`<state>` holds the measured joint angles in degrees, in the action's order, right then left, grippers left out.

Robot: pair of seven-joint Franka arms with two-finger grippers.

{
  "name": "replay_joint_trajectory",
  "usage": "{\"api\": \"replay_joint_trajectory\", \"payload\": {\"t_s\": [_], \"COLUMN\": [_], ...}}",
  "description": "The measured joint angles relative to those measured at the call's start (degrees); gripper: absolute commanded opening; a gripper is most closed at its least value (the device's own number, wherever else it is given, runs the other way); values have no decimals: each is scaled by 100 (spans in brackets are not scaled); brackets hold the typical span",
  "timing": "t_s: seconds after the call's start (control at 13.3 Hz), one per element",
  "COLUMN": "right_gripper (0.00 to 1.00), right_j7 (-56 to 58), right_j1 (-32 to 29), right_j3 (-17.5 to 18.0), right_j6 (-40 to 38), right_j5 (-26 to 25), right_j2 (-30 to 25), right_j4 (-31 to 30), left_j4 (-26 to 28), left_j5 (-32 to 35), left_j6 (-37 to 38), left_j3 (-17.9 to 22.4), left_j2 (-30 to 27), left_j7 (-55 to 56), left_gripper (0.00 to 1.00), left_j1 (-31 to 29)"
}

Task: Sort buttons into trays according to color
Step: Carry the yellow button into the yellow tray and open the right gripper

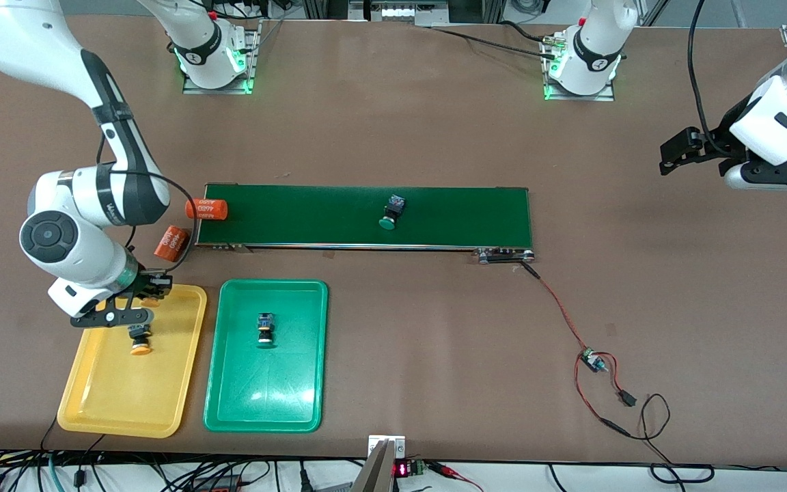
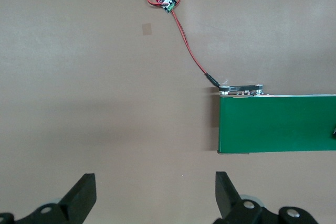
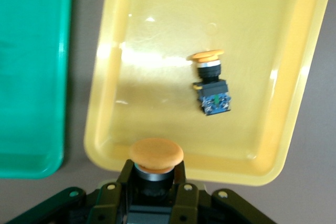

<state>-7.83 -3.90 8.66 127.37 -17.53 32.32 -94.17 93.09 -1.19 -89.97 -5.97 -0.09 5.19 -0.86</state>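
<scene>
- my right gripper (image 3: 156,174), over the yellow tray (image 1: 103,403), pinches an orange-capped button (image 3: 156,154).
- another orange-capped button (image 3: 211,82) lies in that tray.
- my left gripper (image 2: 156,195) waits, fingers spread, over bare table.
- green-capped buttons: one in the green tray (image 1: 267,403), one on the conveyor belt (image 1: 311,215).

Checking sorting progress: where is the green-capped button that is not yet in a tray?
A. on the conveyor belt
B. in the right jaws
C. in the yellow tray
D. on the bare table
A: a green-capped button lies on the belt, apart from both trays.
</scene>
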Motion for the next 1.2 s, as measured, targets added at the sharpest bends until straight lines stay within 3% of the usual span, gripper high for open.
{"api": "replay_joint_trajectory", "payload": {"t_s": [0.6, 0.75, 0.9, 1.05, 1.2], "right_gripper": [23, 44, 87, 100, 100], "right_j7": [5, 5, -43, -204, -429], "right_j1": [-109, -128, -119, -101, -69], "right_j3": [-280, -290, -283, -268, -242], "right_j6": [1713, 1859, 1866, 1866, 1848], "right_j5": [-448, -456, -453, -451, -449], "right_j2": [763, 900, 914, 913, 911], "right_j4": [32, 52, 66, 96, 107], "left_j4": [-2, -4, -4, -4, -4], "left_j5": [0, 0, 0, 0, 0], "left_j6": [3, 4, 4, 4, 4], "left_j3": [-2, -1, -2, -2, -2], "left_j2": [2, 4, 5, 5, 5], "left_j7": [0, 0, 0, 0, 0], "left_gripper": [100, 100, 100, 100, 100], "left_j1": [1, 1, 1, 1, 1]}}
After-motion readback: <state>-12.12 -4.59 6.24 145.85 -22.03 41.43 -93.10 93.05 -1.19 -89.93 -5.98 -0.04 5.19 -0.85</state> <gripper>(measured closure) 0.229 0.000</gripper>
